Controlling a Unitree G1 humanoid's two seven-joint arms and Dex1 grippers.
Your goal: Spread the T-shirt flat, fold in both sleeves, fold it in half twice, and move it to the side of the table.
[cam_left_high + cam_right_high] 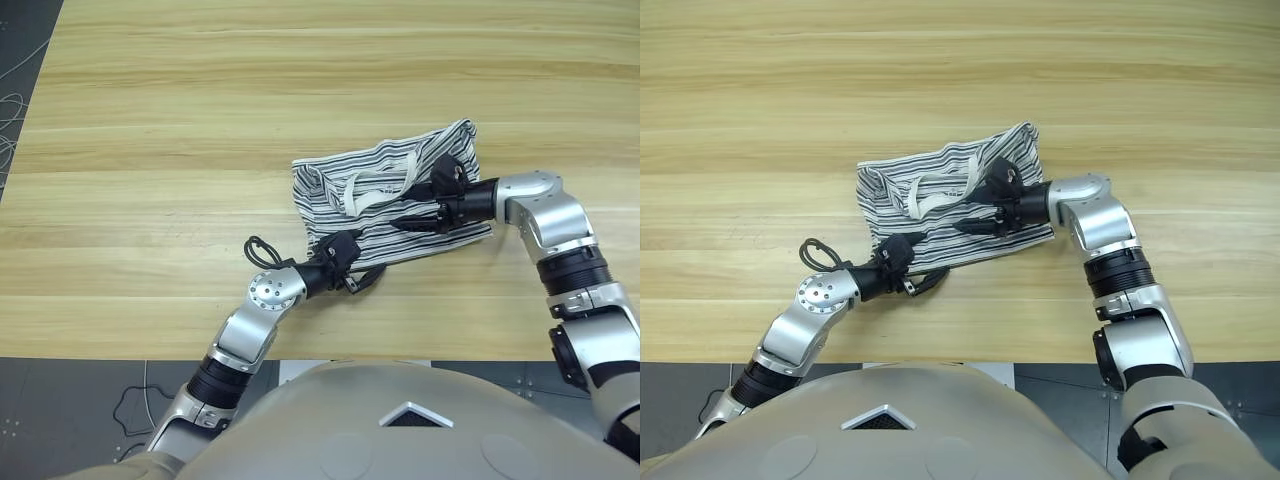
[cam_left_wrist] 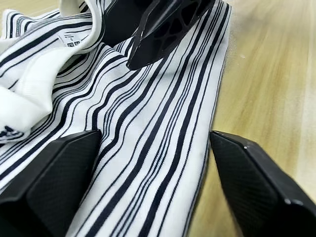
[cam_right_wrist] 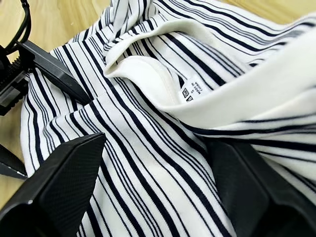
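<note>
The left gripper (image 2: pixel 155 137) and right gripper (image 3: pixel 159 145), both spread, are over the bunched T-shirt (image 1: pixel 340 172).

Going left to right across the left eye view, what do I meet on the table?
Left pincer → right pincer; the striped T-shirt lies under both, so it has no single place.

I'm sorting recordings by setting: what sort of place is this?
Probably a lab or workshop rather than a home: a light wooden table, loose cables trailing over the dark grey floor beside it, and a crumpled black-and-white striped T-shirt.
</note>
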